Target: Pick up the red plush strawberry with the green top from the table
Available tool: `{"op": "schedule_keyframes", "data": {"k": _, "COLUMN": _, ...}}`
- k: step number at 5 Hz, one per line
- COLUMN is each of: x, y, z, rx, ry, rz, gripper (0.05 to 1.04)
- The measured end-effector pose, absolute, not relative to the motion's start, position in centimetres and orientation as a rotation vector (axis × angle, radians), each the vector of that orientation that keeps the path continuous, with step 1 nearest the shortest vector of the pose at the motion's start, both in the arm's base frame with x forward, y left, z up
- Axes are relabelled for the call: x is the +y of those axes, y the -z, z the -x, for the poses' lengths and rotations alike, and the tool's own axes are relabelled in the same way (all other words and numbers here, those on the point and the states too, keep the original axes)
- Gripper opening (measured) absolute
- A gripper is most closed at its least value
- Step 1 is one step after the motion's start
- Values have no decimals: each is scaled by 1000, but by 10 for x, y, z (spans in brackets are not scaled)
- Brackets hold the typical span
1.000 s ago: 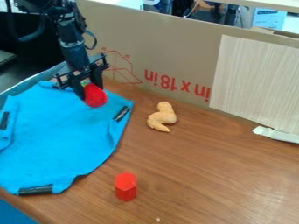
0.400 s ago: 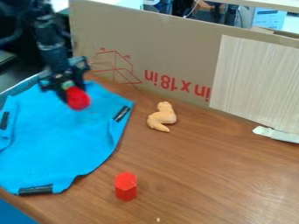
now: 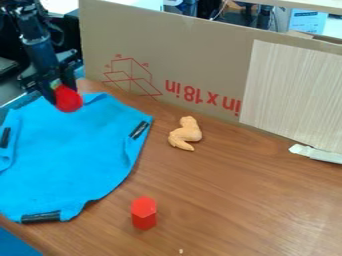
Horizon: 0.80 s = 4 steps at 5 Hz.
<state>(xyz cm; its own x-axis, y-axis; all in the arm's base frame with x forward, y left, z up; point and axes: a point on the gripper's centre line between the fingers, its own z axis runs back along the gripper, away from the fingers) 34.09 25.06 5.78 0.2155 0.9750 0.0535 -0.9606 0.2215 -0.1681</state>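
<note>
The gripper [image 3: 59, 93] hangs at the upper left, over the back edge of the blue cloth [image 3: 73, 155]. It is shut on a round red object [image 3: 69, 99] with a bit of green at its top, held between the two fingers. Whether the object touches the cloth, I cannot tell. A tan toy chicken wing [image 3: 186, 134] lies on the wooden table to the right of the cloth. Nearer the front, a red hexagonal block [image 3: 143, 213] stands upright on the wood.
A cardboard panel [image 3: 200, 55] with red print walls off the back of the table [image 3: 247, 200]. A pale wood-grain board [image 3: 294, 95] leans at the right, with a white strip [image 3: 316, 153] at its foot. Black clips [image 3: 41, 217] sit on the cloth's edges.
The gripper has moved left and slightly up the view, carrying the round red object from above the cloth's right part to its back left. The wing, block and cloth have stayed put.
</note>
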Motion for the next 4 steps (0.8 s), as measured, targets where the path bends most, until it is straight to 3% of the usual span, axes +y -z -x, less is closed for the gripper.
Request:
{"op": "schedule_keyframes", "data": {"k": 2, "x": 281, "y": -47, "z": -351, "rx": -152, "ry": -1444, "rz": 86, "gripper": 522}}
{"op": "schedule_keyframes", "data": {"k": 3, "x": 285, "y": -41, "z": -350, "rx": -147, "ry": -1455, "rz": 60, "gripper": 592}}
{"op": "schedule_keyframes", "data": {"k": 4, "x": 283, "y": -36, "z": -351, "rx": -153, "ry": -1442, "rz": 41, "gripper": 894}}
